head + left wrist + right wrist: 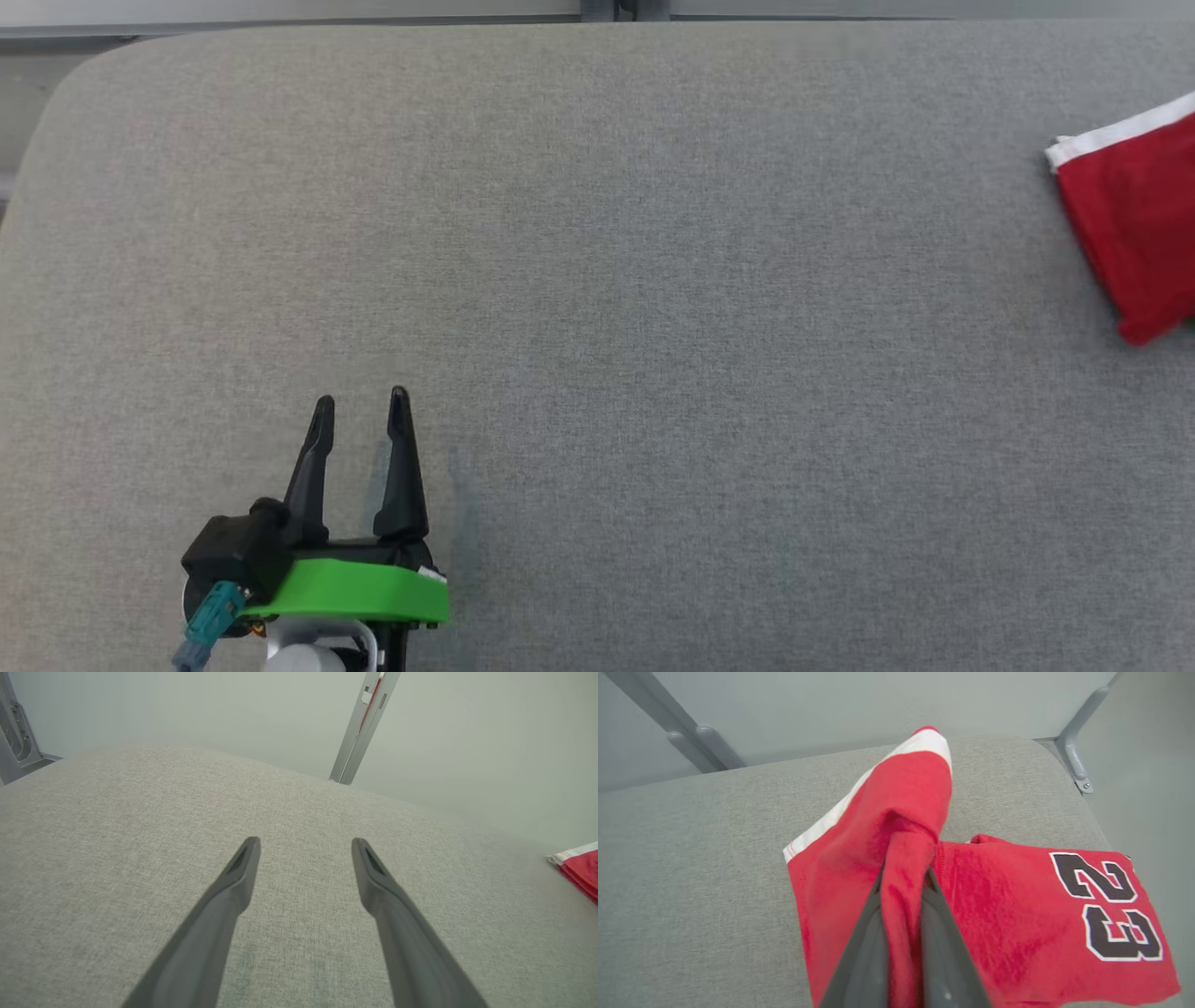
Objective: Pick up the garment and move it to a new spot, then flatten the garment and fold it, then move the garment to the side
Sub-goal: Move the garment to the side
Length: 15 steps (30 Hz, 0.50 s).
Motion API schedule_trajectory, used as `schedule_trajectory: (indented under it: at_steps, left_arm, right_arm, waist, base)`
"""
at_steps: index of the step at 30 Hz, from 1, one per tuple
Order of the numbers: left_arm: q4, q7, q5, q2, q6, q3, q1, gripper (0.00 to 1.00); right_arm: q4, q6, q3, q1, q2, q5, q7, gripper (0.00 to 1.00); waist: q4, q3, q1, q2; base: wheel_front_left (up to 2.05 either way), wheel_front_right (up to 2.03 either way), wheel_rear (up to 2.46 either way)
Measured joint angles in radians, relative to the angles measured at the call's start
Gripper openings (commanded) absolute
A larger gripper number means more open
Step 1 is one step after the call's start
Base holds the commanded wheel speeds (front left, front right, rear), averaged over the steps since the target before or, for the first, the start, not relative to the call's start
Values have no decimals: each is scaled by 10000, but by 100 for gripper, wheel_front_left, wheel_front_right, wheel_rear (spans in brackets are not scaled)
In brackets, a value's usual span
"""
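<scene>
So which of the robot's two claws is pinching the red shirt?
The right gripper: its fingers are shut on a bunched fold of the red garment. The left gripper is open above the grey table, holding nothing.

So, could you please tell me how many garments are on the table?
1: a red garment at the table's right end, pinched in the right gripper. The head view cuts it off, so another could be hidden.
</scene>
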<state>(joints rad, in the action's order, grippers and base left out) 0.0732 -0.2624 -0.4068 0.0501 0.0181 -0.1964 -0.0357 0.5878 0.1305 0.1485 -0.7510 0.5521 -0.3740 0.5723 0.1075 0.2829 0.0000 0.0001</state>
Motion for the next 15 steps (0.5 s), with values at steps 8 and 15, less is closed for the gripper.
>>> schedule_trajectory:
  at_steps: [8,15]
  left_arm:
    - [435,0,-121,-6,-107,-192,-264,100]
    - [662,0,163,-10,-79,-17,-217,100]
  right_arm:
    - [351,4,1323,323,1166,1471,61,24]
    - [882,4,2362,828,782,3509,-1829,100]
  waist:
    - [-370,666,0,0]
    - [-452,646,1,0]
  base:
    - [0,0,0]
    - [0,0,0]
